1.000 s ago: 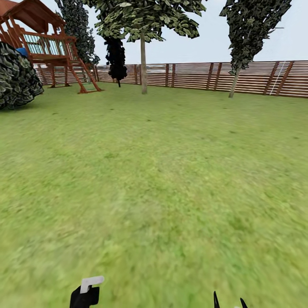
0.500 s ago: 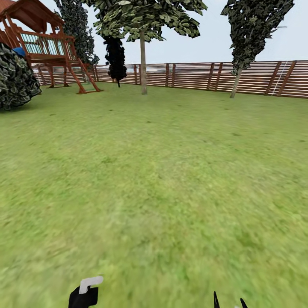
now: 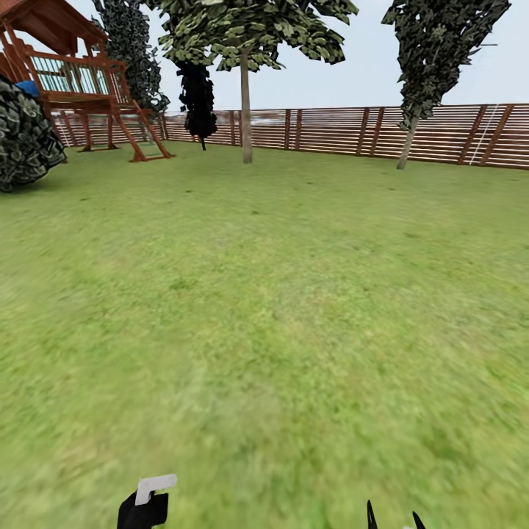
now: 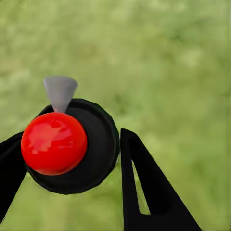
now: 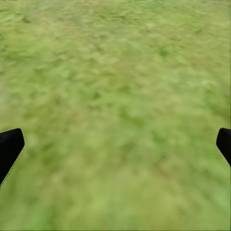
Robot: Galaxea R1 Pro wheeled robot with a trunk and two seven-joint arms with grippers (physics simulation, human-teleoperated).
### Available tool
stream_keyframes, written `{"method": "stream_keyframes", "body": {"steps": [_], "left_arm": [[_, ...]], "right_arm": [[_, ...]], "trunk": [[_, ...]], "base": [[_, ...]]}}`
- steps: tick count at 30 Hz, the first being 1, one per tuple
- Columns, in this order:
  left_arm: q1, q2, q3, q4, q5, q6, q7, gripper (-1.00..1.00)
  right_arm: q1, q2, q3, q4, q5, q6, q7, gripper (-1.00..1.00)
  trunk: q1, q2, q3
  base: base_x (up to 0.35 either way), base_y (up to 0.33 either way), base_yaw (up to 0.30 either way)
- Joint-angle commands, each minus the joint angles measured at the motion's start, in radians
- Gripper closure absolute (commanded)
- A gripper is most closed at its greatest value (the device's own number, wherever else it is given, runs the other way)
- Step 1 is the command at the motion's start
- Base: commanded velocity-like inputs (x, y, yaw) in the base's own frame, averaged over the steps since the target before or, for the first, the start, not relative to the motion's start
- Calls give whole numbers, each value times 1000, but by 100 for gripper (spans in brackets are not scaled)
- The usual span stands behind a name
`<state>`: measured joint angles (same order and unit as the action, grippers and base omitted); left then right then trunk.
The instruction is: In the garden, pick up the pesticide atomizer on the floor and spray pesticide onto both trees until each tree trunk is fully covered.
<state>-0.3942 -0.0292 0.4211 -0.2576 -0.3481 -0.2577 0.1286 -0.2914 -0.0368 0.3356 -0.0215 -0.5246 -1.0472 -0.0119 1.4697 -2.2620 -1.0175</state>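
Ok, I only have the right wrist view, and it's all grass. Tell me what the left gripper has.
Observer: In the left wrist view, the left gripper is closed on the pesticide atomizer, which has a black body and a red ball top.
Operator: Now place the trees for me.
Observer: In the head view, one tree trunk stands far ahead across the lawn, by the fence.
Operator: Give me the second one.
Observer: The leaning trunk is further right, also at the fence.
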Motion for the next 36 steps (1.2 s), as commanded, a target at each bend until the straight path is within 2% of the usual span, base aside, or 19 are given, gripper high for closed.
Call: {"method": "stream_keyframes", "body": {"steps": [1,36], "left_arm": [[0,0,0,0,0,0,0,100],[0,3,0,-8,0,1,0,100]], "right_arm": [[0,0,0,0,0,0,0,-100],[0,0,0,0,0,0,0,-100]], "trunk": [[0,0,0],[0,0,0]], "base": [[341,0,0],[341,0,0]]}}
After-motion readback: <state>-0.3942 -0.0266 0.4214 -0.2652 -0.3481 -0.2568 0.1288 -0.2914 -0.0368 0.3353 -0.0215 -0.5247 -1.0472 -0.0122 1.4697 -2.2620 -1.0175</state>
